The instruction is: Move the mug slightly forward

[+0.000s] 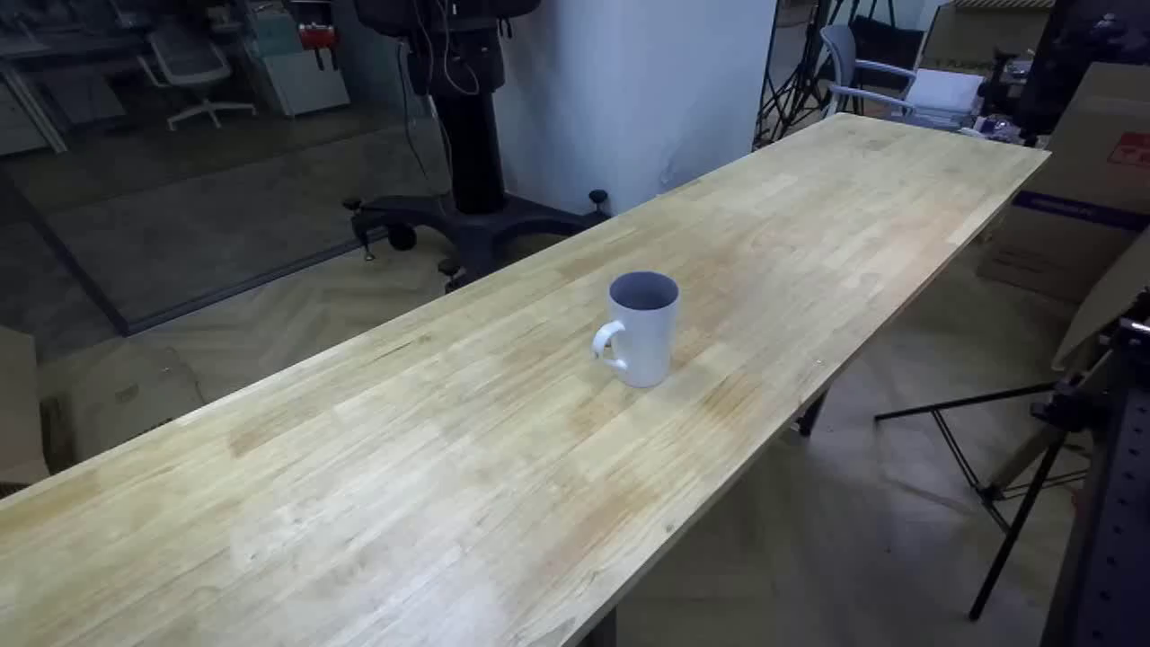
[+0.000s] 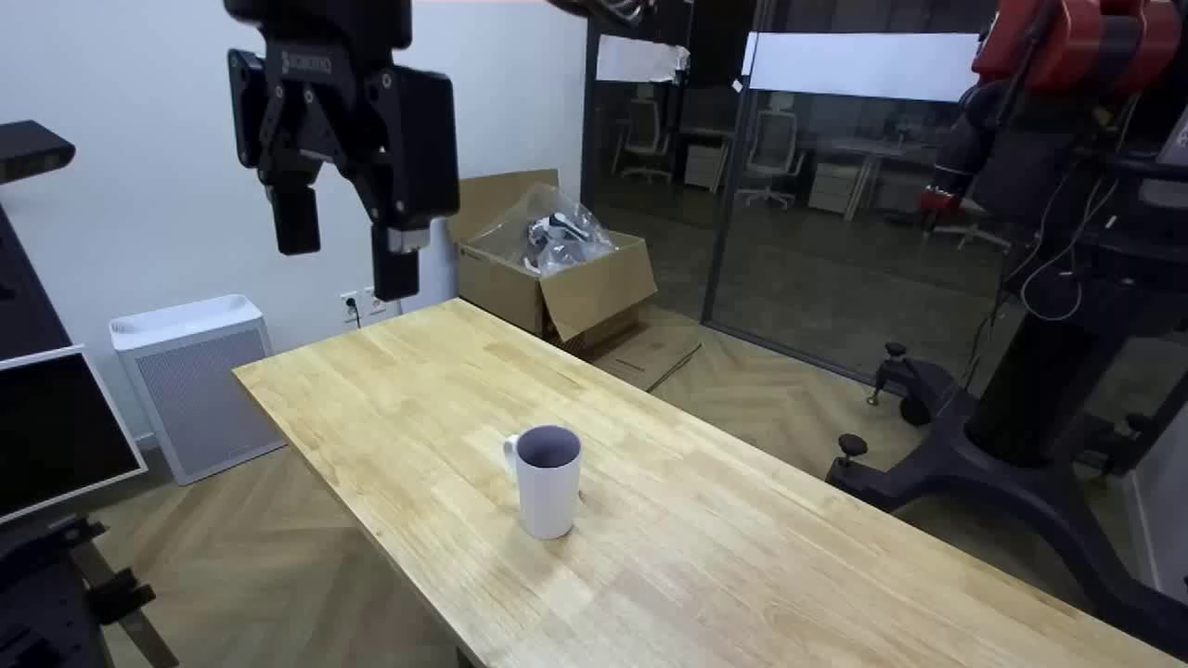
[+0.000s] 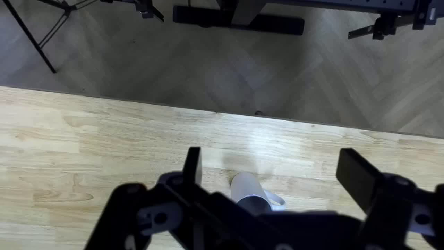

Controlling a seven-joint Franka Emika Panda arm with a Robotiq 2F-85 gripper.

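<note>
A long table point(image 1: 764, 243), built up from pale wooden strips whose grain and joints are plainly seen, is set over a floor point(image 2: 288, 547) laid in a herringbone pattern. The room is bounded by a white wall point(image 2: 139, 74) and by a dark-framed glass partition point(image 2: 835, 278), through which office chairs point(image 2: 775, 144) are dimly made out. Near the table's end a white boxy unit point(image 2: 200, 390), faced with a fine grille, is placed by the wall. The white ceramic mug point(image 1: 645, 341) is stood upright on the table, well in from the edges in both exterior views; its body is smooth and cylindrical, a looped handle is joined to its side, and a dark bluish interior is shown at the mouth (what the bottom is like cannot be told). In an exterior view a cardboard box point(image 2: 501, 288) is seen past the table's end, its flaps turned outward; a clear plastic bag point(image 2: 575, 250) is held in it, and white and dark items point(image 2: 557, 227) are glimpsed through the plastic, too jumbled to be named. The black hand point(image 2: 346, 246) is held high above the table, its two blocky fingers point(image 2: 297, 223) spread wide apart. In the wrist view the mug is framed between them, though it is found well below and apart.
</note>
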